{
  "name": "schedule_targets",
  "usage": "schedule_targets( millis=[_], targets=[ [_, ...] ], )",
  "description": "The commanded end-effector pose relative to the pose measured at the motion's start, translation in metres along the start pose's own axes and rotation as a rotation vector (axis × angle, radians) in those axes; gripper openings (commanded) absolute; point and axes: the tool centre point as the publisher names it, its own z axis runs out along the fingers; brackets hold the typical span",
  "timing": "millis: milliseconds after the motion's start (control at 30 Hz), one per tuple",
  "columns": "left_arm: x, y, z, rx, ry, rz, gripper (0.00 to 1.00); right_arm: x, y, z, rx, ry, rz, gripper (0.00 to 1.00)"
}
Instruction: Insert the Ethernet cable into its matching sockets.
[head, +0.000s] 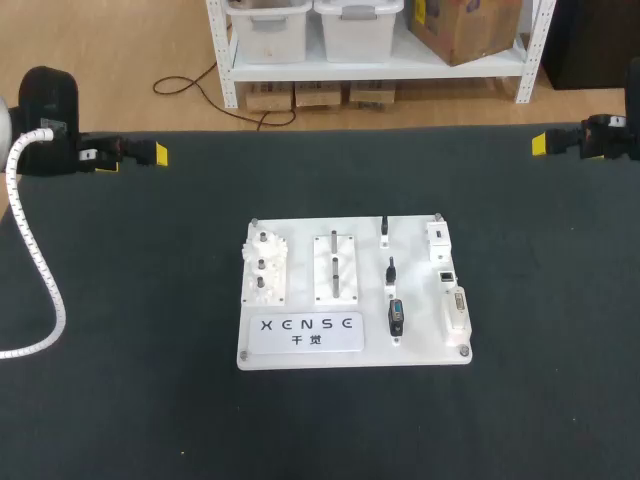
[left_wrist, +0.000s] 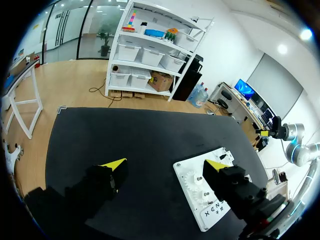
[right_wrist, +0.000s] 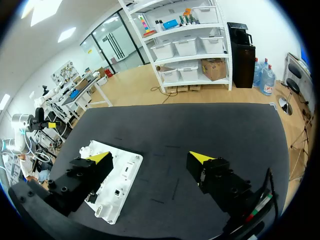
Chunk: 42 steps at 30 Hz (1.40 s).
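The left gripper (left_wrist: 165, 164) and right gripper (right_wrist: 150, 157) both gape released, holding nothing. In the head view the white board (head: 300, 275) lies well apart from both, at four o'clock from the left and eight o'clock from the right.

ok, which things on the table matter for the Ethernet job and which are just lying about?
For the job: white board; small dark socket on its right edge, probably the Ethernet port; black plugs beside it; left end effector and right end effector, both open.
Lying about: gear set; peg block; wide connector.
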Motion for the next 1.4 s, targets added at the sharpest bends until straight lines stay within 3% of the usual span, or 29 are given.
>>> schedule_targets(
  millis=[33,367,600,867,967,1167,1400],
  targets=[
    [-0.001,-0.002,0.0,-0.009,0.006,-0.002,1.0,0.0,0.0,0.0,0.002,0.001,0.0,1.0],
    [-0.001,-0.002,0.0,-0.009,0.006,-0.002,1.0,0.0,0.0,0.0,0.002,0.001,0.0,1.0],
    [-0.007,-0.029,0.019,0.264,0.004,0.361,1.0,0.0,0.0,0.0,0.002,0.001,0.0,1.0],
    [0.006,-0.081,0.039,0.581,-0.028,0.729,1.0,0.0,0.0,0.0,0.002,0.001,0.0,1.0],
    [0.015,-0.099,0.045,0.665,-0.026,0.821,1.0,0.0,0.0,0.0,0.002,0.001,0.0,1.0],
    [0.035,-0.131,0.053,0.749,-0.014,0.95,1.0,0.0,0.0,0.0,0.002,0.001,0.0,1.0],
    [0.058,-0.155,0.062,0.8,-0.018,1.015,1.0,0.0,0.0,0.0,0.002,0.001,0.0,1.0]
  ],
)
